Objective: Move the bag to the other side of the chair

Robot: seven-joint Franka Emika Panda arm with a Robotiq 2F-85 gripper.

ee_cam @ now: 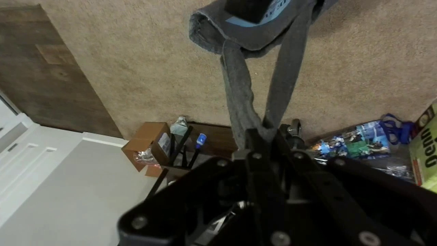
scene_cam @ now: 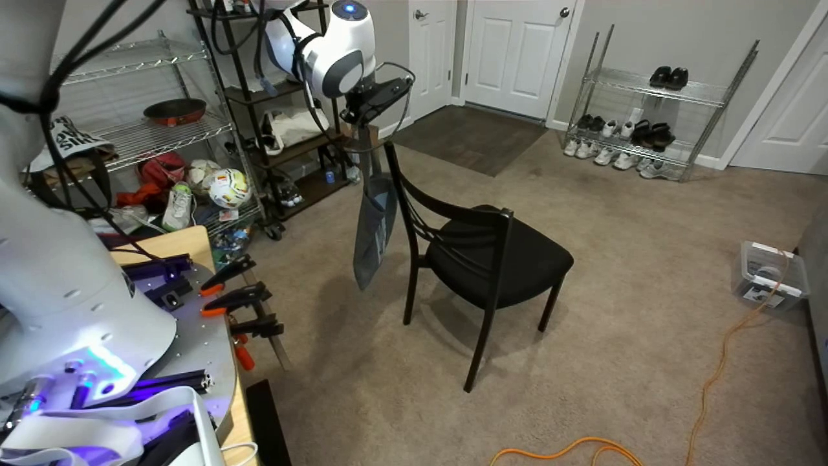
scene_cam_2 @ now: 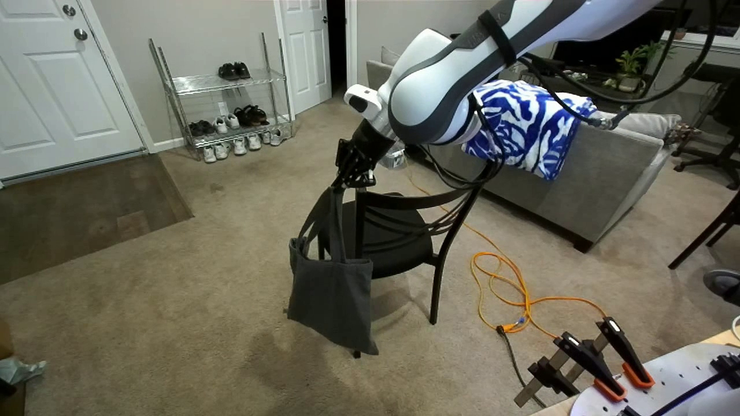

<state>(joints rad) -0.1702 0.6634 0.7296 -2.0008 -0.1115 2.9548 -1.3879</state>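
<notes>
The grey-blue bag hangs by its handles from my gripper, beside the chair's backrest post; its lower edge looks clear of the floor. In the wrist view my gripper is shut on the handles, the bag hangs with its mouth partly open, and part of its blue-and-white print shows. In an exterior view the bag covers part of the chair legs. The black chair stands upright on the carpet. In the wrist view a dark block, probably the backrest, overlaps the bag. I cannot tell whether bag and chair touch.
A dark rack and a wire shelf stand on the bag's side of the chair. A sofa, an orange cord and a plastic bin lie beyond the chair. Clamps stick out from the robot's table.
</notes>
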